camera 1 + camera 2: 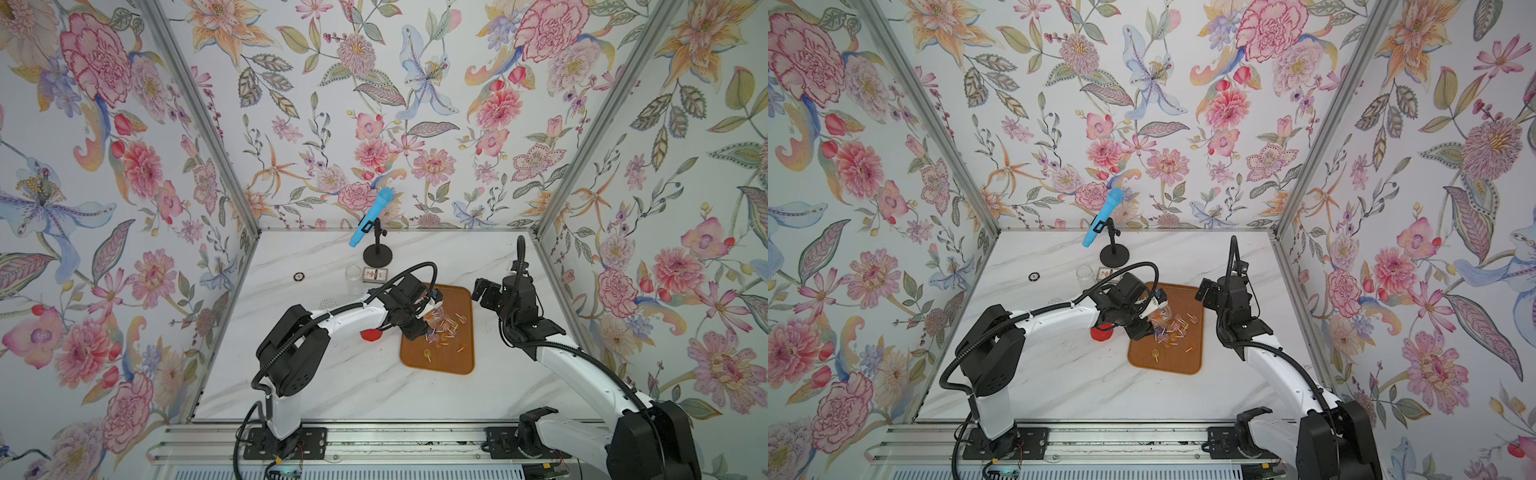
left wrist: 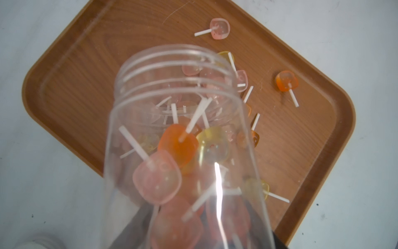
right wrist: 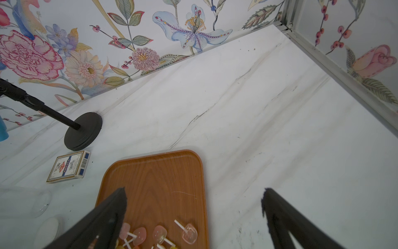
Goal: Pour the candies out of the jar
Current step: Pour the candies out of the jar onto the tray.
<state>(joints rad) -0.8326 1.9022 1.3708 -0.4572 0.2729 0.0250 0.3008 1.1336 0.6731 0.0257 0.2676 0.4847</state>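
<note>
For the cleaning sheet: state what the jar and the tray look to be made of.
Jar: clear, glossy, probably plastic; the candies show through its threaded wall under a glare streak.
Tray: wood or wood-look laminate, smooth satin; grain lines cross its brown floor.

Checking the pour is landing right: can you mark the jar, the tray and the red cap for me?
jar point(image 2: 185, 151), left wrist view, middle of its clear wall.
tray point(image 1: 446, 363), in a top view, bare floor near the robot-side rim.
red cap point(image 1: 1100, 335), in a top view, its exposed red face.
</note>
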